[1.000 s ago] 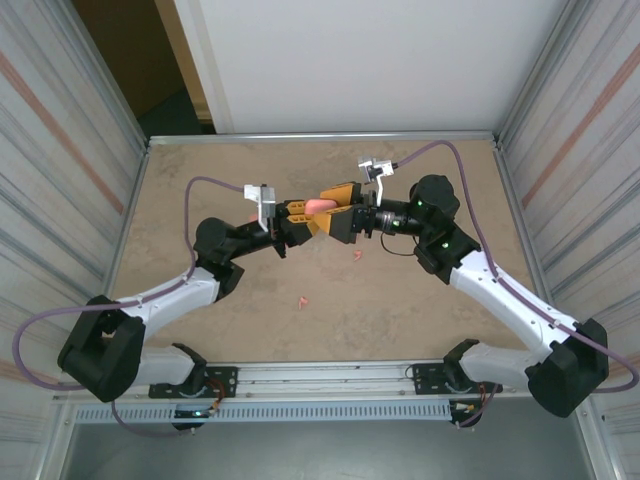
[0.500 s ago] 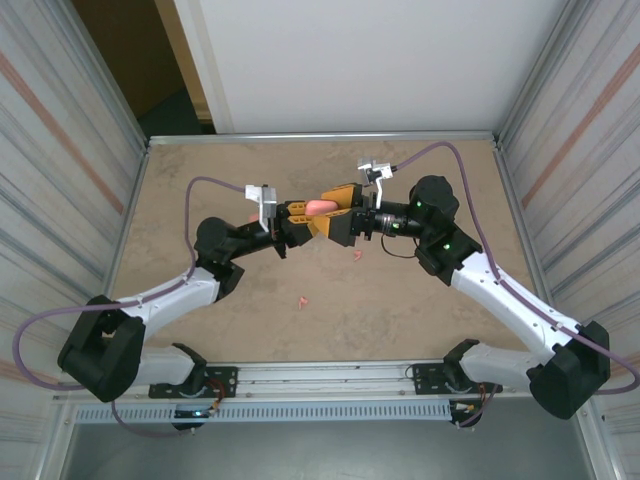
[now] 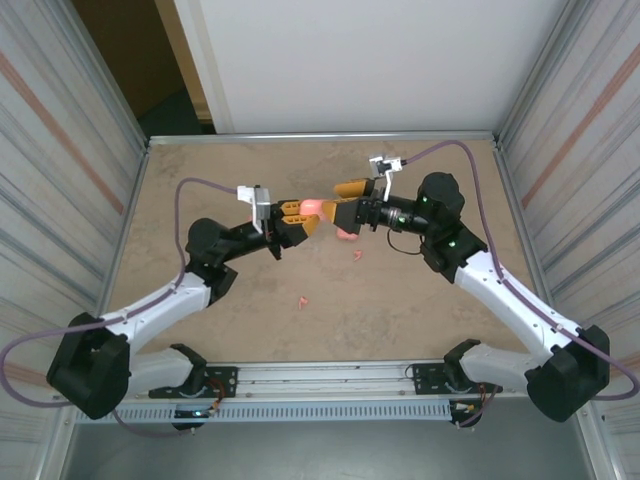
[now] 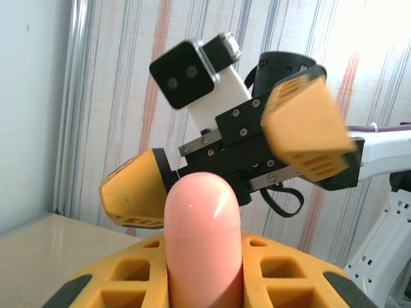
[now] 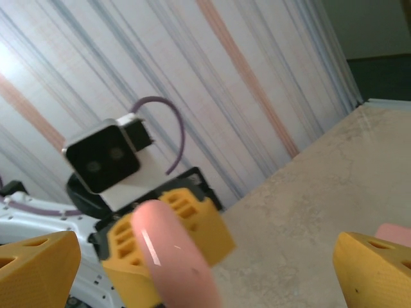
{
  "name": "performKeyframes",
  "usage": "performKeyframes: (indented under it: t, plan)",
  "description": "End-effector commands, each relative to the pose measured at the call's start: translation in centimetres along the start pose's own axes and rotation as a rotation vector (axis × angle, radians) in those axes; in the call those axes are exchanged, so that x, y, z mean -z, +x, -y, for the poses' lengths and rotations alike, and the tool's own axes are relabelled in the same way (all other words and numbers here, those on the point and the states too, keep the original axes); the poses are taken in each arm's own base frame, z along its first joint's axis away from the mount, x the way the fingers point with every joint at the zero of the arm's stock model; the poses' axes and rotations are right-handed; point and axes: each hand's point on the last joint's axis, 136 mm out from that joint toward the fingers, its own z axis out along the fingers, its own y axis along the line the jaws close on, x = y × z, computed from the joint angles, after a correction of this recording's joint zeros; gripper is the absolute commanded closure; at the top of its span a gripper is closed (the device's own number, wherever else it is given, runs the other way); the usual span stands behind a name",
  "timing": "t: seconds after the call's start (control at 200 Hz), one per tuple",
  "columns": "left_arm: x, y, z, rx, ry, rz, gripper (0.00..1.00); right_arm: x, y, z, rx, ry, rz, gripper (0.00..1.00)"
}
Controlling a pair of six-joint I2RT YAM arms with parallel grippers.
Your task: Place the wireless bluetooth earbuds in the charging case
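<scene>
A glossy pink rounded plastic charging case [image 4: 204, 237] stands on end, clamped in the left end effector [image 3: 298, 217] above the beige worktop [image 3: 250, 170]. On that worktop lie a tiny salmon-pink plastic earbud [image 3: 357, 256] and, apart from it, a second earbud [image 3: 302, 300].

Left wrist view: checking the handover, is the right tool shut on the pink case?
No, the right tool's yellow fingers stand wide apart, while the left tool grips the case.
</scene>
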Motion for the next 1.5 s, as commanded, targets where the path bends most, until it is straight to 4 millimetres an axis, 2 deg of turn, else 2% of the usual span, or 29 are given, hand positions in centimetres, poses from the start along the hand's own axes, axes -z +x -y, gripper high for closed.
performKeyframes:
  t: [0.0,0.236,0.461,0.661,1.012,1.233,1.493]
  plan:
    - [0.5,-1.0,-0.2,-0.059,-0.054,0.0,1.0,1.5,-0.9,0.5,0.0,0.033,0.065,0.01]
    - [1.8,-0.6,-1.3,-0.084,-0.181,-0.057,1.0,4.5,-1.0,3.8,-0.052,0.151,0.14,0.01]
    - [3.6,0.0,-3.3,-0.074,-0.326,-0.102,1.0,5.8,0.0,6.9,-0.125,0.251,0.17,0.01]
    - [5.4,1.2,-4.2,-0.077,-0.435,-0.194,1.0,6.7,1.9,10.8,-0.231,0.402,0.16,0.01]
    - [9.2,3.2,-6.5,0.007,-0.623,-0.29,1.0,7.9,5.5,15.7,-0.378,0.627,0.087,0.01]
    - [11.9,5.8,-9.2,0.167,-0.756,-0.342,1.0,8.8,8.2,18.2,-0.47,0.752,0.022,0.01]
    - [15.2,11.8,-11.8,0.425,-0.88,-0.455,1.0,8.8,10.0,19.5,-0.514,0.798,-0.038,0.01]
